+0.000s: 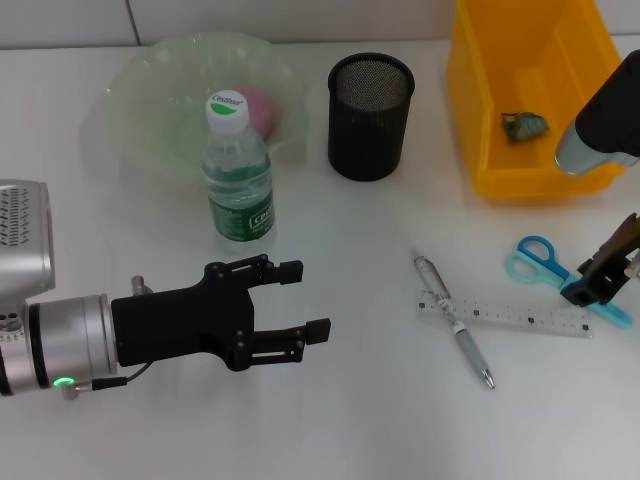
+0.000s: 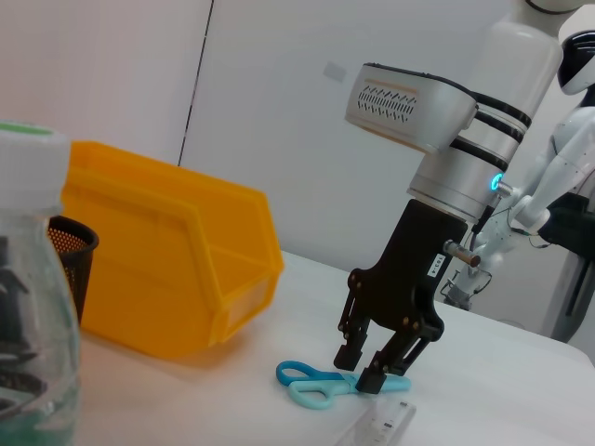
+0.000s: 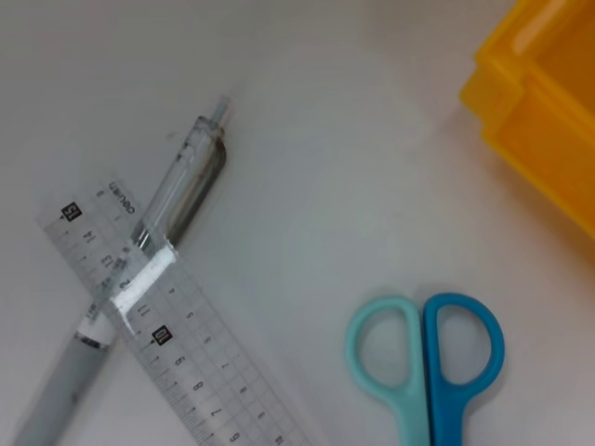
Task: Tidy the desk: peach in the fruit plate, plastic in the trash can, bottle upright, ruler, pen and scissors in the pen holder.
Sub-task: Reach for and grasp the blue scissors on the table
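The peach [image 1: 258, 108] lies in the green fruit plate [image 1: 150, 90], and the bottle [image 1: 238, 185] stands upright in front of it. A crumpled piece of plastic [image 1: 524, 126] lies in the yellow trash can [image 1: 480, 90]. The pen [image 1: 455, 322] lies across the clear ruler [image 1: 520, 315] on the desk. To their right are the blue scissors [image 1: 537, 258]. My right gripper [image 1: 600, 272] is open just over their blades, as the left wrist view also shows [image 2: 361, 370]. My left gripper [image 1: 303, 300] hangs open and empty in front of the bottle.
The black mesh pen holder [image 1: 370, 115] stands between the plate and the trash can, with nothing visible inside. In the right wrist view the scissors' handles [image 3: 428, 353] lie near the trash can's corner [image 3: 539, 121], with the pen [image 3: 181, 186] and ruler [image 3: 177, 353] beside them.
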